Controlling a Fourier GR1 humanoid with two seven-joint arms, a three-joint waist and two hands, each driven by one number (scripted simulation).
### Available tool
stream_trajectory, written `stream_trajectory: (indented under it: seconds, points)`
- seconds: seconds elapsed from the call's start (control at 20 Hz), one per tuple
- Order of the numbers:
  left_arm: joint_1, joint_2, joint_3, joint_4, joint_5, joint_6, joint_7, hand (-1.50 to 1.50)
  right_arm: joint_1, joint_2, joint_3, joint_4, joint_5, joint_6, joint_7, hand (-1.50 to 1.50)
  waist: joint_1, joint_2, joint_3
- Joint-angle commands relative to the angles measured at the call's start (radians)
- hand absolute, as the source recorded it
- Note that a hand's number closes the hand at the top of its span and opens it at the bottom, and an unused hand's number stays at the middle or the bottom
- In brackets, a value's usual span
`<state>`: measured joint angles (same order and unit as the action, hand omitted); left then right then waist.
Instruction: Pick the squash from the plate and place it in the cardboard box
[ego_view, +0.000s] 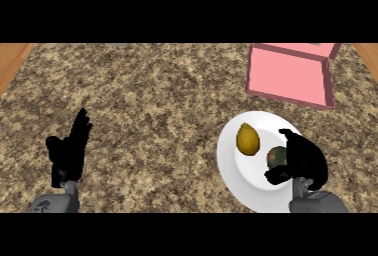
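The task is at its grasping stage, with nothing delivered yet. On the speckled brown granite tabletop (162, 90) sits a round white plate (247, 187), and on it lie two items: a yellow, teardrop-shaped fruit (247, 138) toward the plate's far side, and just beside it a small, dark green, mottled squash (277, 157). The black right hand (306, 160) is over the plate's right half, its fingers curled down against the right side of the squash and its thumb hooking in below it, so it appears to be closing round the squash; the squash shows no sign of being lifted and seems to rest on the plate. The black left hand (70, 147) rests open at the view's left, fingers straight and pointing up, holding nothing. The pink, open-topped cardboard box (291, 75) stands at the far right of the tabletop, well apart from the plate, and nothing can be seen inside it. What remains, as I judge it, is securing the hold, lifting, carrying the squash away to the box and releasing it inside.
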<state>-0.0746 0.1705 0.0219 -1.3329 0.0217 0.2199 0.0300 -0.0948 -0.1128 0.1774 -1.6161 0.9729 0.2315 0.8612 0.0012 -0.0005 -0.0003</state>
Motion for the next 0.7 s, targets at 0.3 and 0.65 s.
stream_trajectory:
  seconds: [0.3,0.65]
  points:
    - [-0.035,-0.015,0.021,0.026,-0.014,-0.014,0.009,0.00,-0.022,-0.052,-0.006,0.067,0.090,-0.115,-0.165,1.50,-0.001,0.000,0.000]
    - [-0.050,-0.003,0.030,0.067,-0.005,-0.028,-0.026,0.00,0.003,-0.054,0.392,-0.031,0.115,-0.030,-0.464,1.50,0.012,-0.001,0.000]
